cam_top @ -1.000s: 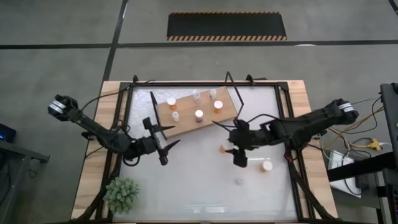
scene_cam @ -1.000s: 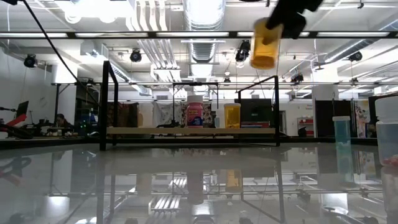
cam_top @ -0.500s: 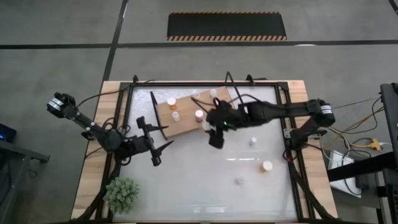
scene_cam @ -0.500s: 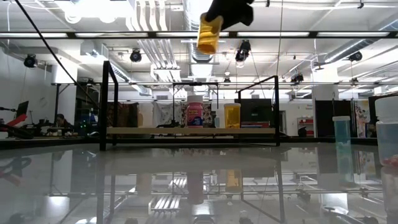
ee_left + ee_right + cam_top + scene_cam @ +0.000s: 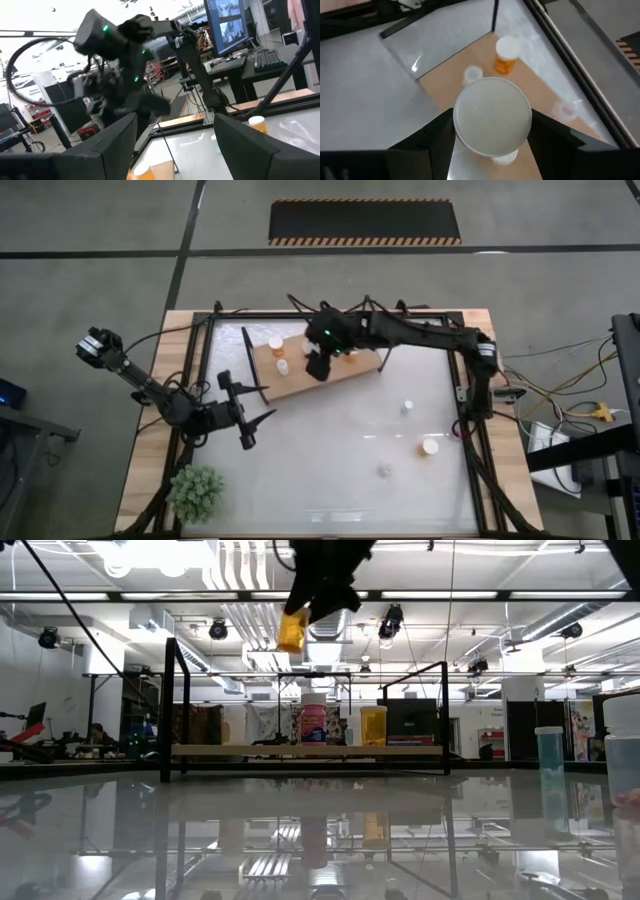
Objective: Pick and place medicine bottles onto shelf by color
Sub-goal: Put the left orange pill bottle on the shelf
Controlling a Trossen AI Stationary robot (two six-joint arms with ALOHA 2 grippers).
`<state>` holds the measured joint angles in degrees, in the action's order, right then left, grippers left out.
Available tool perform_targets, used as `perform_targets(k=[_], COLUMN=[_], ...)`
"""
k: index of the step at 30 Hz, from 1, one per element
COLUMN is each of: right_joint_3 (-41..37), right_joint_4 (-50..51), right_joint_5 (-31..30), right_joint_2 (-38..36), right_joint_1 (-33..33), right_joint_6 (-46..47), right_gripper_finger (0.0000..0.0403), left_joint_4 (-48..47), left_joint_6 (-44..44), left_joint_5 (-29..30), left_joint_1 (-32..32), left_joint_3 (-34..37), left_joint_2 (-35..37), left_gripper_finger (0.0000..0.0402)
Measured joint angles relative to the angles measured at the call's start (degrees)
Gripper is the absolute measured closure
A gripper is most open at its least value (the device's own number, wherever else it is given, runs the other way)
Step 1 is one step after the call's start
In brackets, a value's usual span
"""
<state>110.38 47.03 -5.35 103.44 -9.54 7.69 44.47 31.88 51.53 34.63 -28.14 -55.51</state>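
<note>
While right gripper hung above shelf, fingers clamped on orange bottle, white cap facing wrist camera. Bottle raised clear of board, over its middle. Other bottles stood on shelf, among them orange one near far end. Three more bottles scattered on table, well apart from shelf. Left gripper waited beside shelf's near corner, fingers spread, empty.

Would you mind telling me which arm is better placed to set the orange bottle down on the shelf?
The right. Its gripper already holds the orange bottle above the shelf, so it need only lower it. The left gripper waits open over the tabletop, beside the shelf's near edge, holding nothing.
</note>
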Motion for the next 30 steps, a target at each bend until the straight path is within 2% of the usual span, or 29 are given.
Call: perform_targets(k=[10,15,30], right_joint_3=[10.58,13.71,14.72], right_joint_4=[0.46,0.61,0.76], right_joint_5=[1.39,1.36,1.1], right_joint_2=[11.66,16.28,21.37], right_joint_1=[-4.13,-5.44,-6.69], right_joint_6=[-3.94,-4.6,-0.99], right_gripper_finger=[0.019,0.019,0.019], left_joint_4=[0.15,-0.09,0.14], left_joint_6=[1.63,0.11,-1.53], left_joint_5=[0.23,0.22,-0.03], left_joint_1=[0.04,0.37,0.37], left_joint_3=[-0.7,1.42,3.34], left_joint_2=[6.74,9.92,11.81], left_gripper_finger=[0.0155,0.0155,0.0155])
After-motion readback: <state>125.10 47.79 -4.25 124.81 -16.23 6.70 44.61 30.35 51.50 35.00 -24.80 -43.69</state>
